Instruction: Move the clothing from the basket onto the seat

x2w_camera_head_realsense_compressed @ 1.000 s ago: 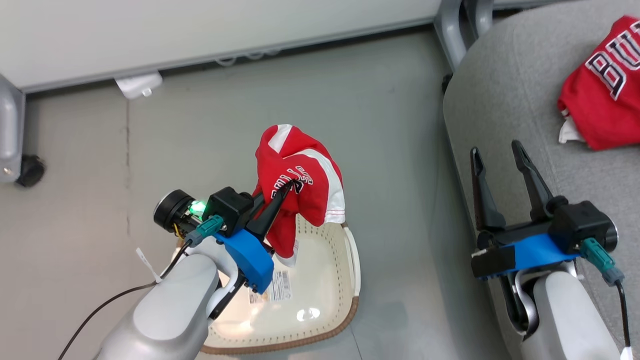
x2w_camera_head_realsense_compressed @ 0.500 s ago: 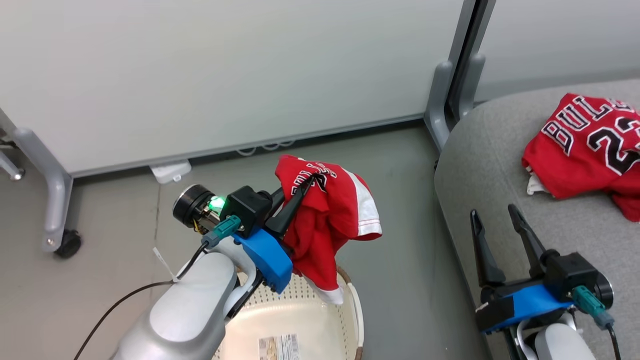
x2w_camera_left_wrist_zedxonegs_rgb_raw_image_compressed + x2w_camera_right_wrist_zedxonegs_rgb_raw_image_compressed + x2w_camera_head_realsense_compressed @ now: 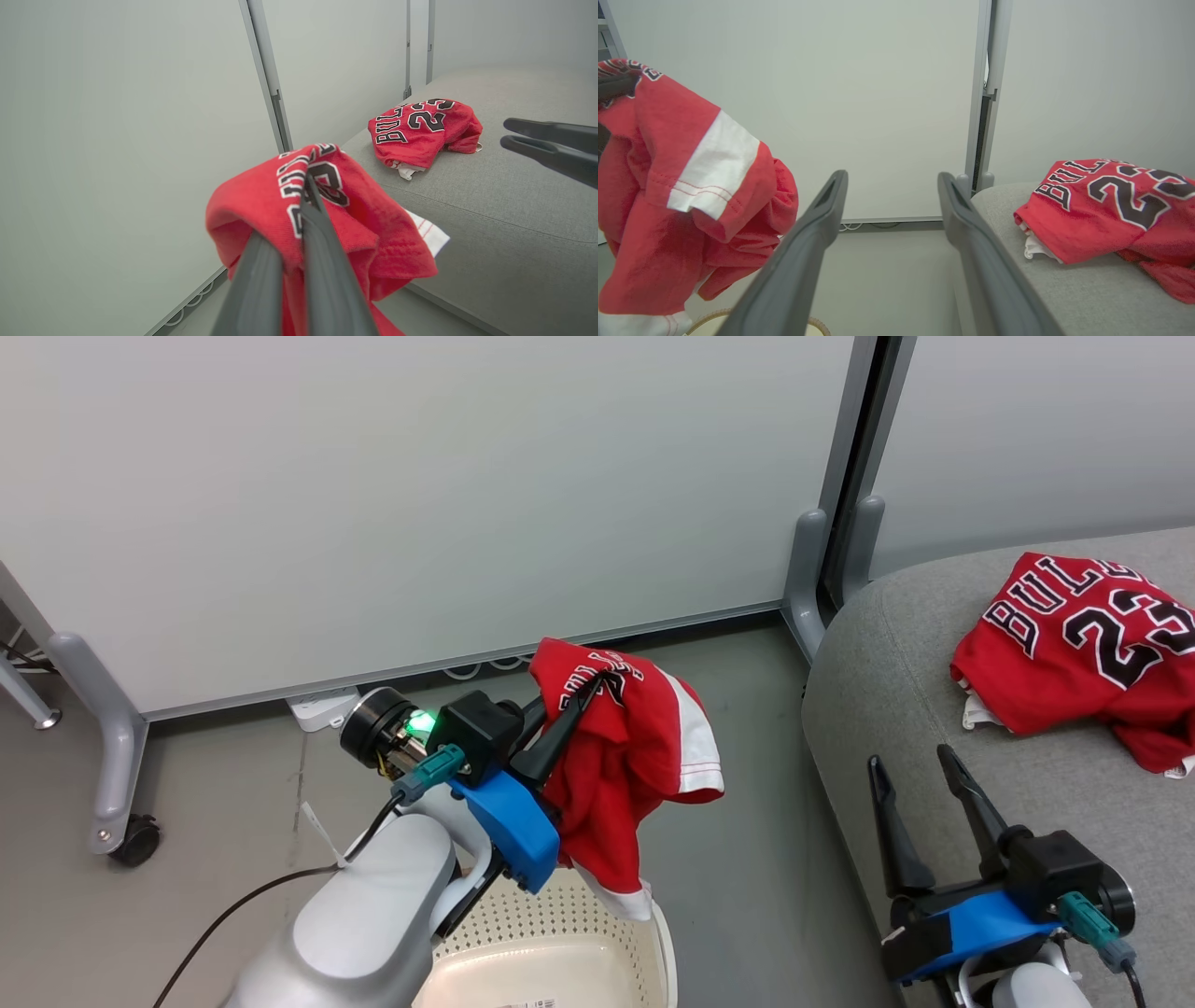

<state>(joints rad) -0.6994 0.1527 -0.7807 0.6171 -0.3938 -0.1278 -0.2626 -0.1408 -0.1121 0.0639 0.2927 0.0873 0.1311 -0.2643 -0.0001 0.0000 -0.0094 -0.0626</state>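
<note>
My left gripper is shut on a red garment with white trim, which hangs in the air above the cream basket. The left wrist view has the same garment draped over my closed fingers. Another red garment with "BULLS" and 23 lies crumpled on the grey seat at the right. At the lower right my right gripper stands open over the seat's near edge, nothing between its fingers. The lying garment shows to its right.
Pale partition panels on grey feet stand behind, with a caster at the left. Bare grey floor lies between the basket and the seat.
The head camera has tilted up, so the basket slid toward the bottom edge. My left gripper has lifted the red garment clear of the basket. The right gripper stays open.
</note>
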